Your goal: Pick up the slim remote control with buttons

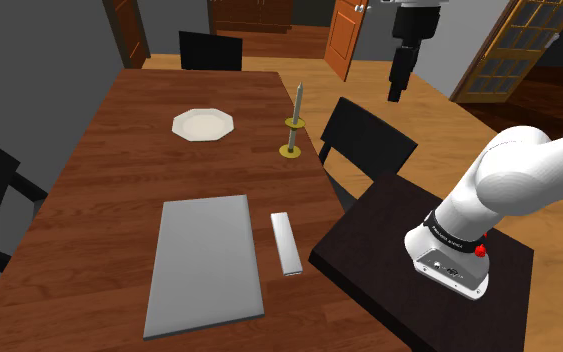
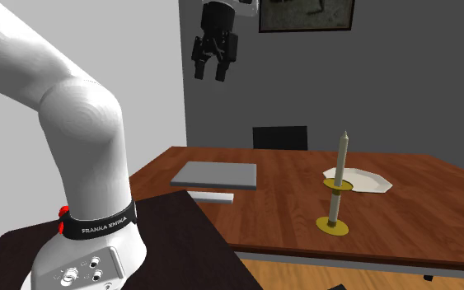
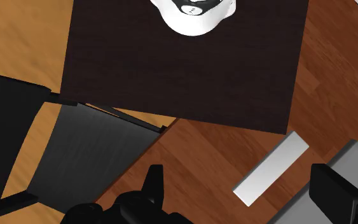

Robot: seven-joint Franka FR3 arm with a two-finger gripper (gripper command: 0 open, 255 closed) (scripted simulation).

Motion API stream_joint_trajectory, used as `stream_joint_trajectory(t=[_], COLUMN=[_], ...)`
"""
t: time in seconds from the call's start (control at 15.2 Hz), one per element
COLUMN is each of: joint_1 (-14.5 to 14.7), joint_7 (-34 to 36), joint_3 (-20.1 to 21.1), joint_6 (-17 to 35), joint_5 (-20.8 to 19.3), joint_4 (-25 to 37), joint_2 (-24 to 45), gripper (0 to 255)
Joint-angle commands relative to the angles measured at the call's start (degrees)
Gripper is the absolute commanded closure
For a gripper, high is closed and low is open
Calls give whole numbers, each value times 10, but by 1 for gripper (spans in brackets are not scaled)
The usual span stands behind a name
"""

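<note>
The wooden table (image 1: 99, 200) takes most of the shoulder view. Beside it, at this view's lower right, the white arm (image 1: 529, 180) rises from its dark stand (image 1: 389, 270). A black chair (image 1: 367, 138) stands at the table's side just beyond the stand. A flat grey board (image 1: 204, 262) lies on the table, and farther along there are a white plate (image 1: 203, 124) and a brass candlestick with a tall candle (image 1: 292, 125). The slim remote control (image 1: 286, 243), drawn plain light grey, lies flat on the table just beside the board, on the shoulder view's right of it and near the table edge that faces the stand. The end effector (image 1: 397, 95) hangs high in the air, well apart from the remote control and pointing down. In the wrist view the two black fingers (image 3: 327, 184) stand wide apart with nothing in their grip, and the remote control (image 3: 271, 168) shows far below, between them.
</note>
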Motion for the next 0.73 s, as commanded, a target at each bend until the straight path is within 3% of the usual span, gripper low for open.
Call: stream_joint_trajectory(t=[0.0, 0.66], joint_1=[0, 15], joint_7=[0, 149], joint_3=[0, 109], joint_6=[0, 196], joint_5=[0, 89], joint_4=[0, -165], joint_2=[0, -9], gripper=[0, 0])
